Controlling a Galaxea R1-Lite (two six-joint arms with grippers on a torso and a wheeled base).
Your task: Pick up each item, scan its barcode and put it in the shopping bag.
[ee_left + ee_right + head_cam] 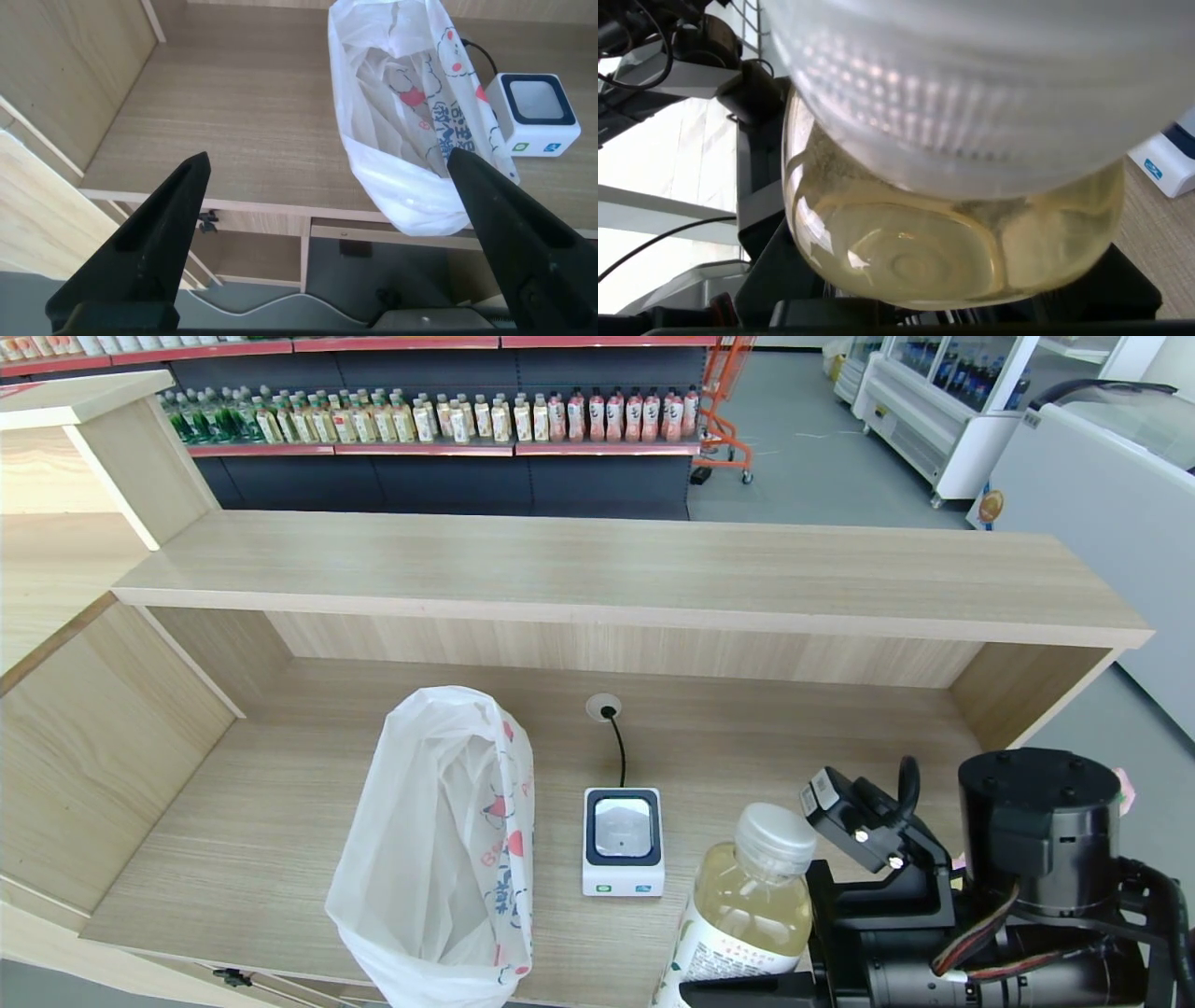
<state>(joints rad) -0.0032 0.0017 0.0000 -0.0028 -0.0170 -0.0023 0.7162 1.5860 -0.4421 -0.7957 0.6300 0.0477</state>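
Right of the white box scanner (623,840), at the wooden tabletop's (233,840) front edge, the right pincer (747,985) grasps a clear plastic bottle of pale yellow drink (752,896) (white cap up). The left pincer (327,252) hangs released near the open white plastic shopping bag (439,859).

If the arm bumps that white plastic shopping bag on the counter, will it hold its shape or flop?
Probably flops: the shopping bag is thin, wrinkled, translucent film standing slack. It looks empty, so likely light and easily slid. Its lower end seems to overhang the counter edge; a push might tip it off.
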